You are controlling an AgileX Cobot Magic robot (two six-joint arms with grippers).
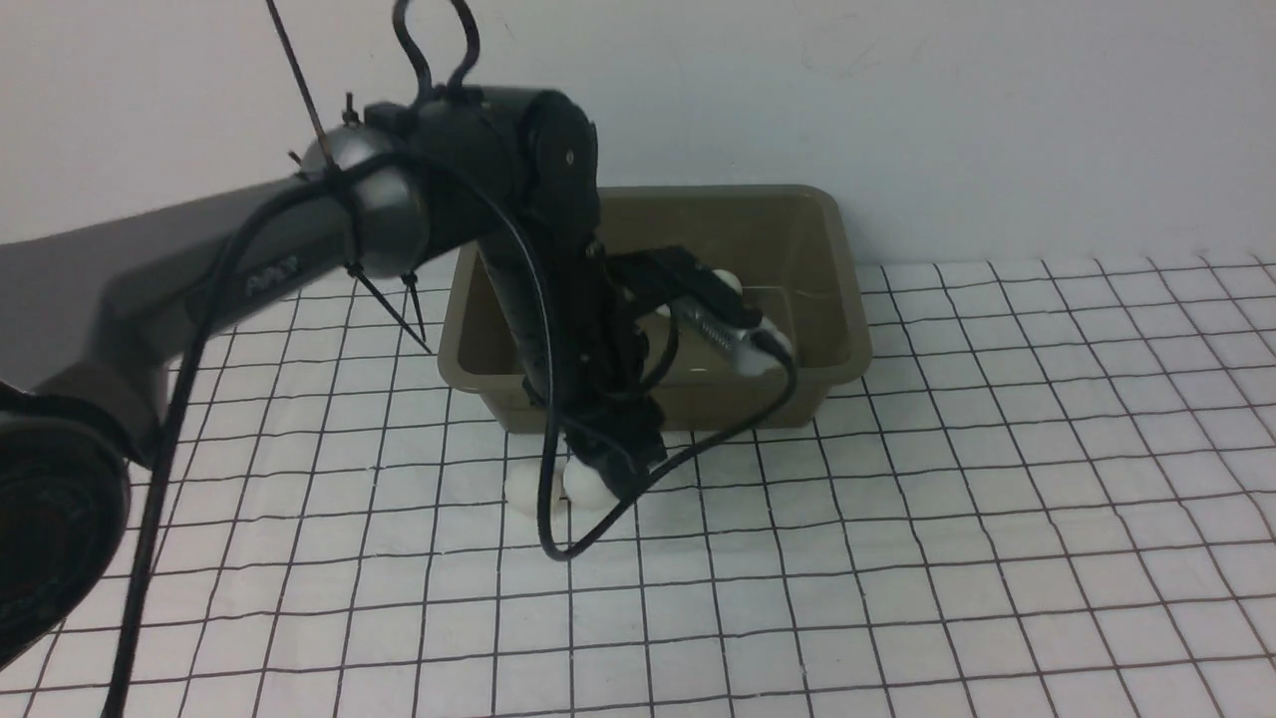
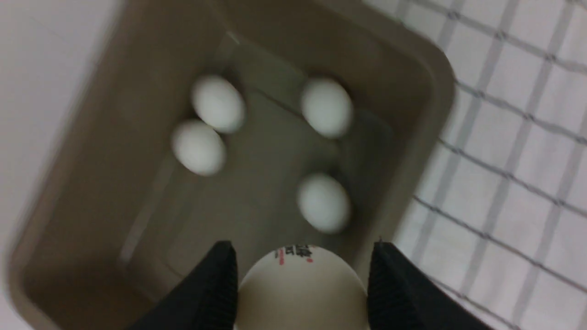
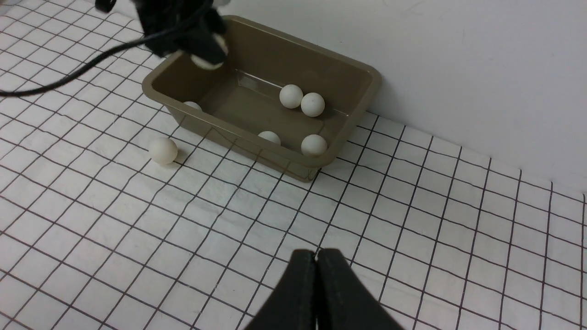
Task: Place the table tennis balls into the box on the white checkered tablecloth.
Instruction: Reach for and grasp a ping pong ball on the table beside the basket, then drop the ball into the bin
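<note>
"5 table tennis balls (image 3: 312, 104) lie in the box (image 1: 847, 344), then?"

"Yes, its long side runs left to right, along the far edge of the white checkered tablecloth (image 1: 1007, 598), and it opens upward."

"And the left gripper (image 2: 303, 256)?"

"Fingers parted by 1 ball's width, gripping the held ball (image 2: 300, 293), red print showing, up by the box's near side, left of its middle. 1 loose ball (image 3: 163, 150) sits on the cloth, just in front of the box's near left corner."

"What of the right gripper (image 3: 315, 256)?"

"Fully closed, holding nothing, above the cloth."

"Room to move?"

"Plenty of open cloth towards the right edge. It's slightly wrinkled, with a plain pale wall (image 1: 1047, 130) behind."
</note>
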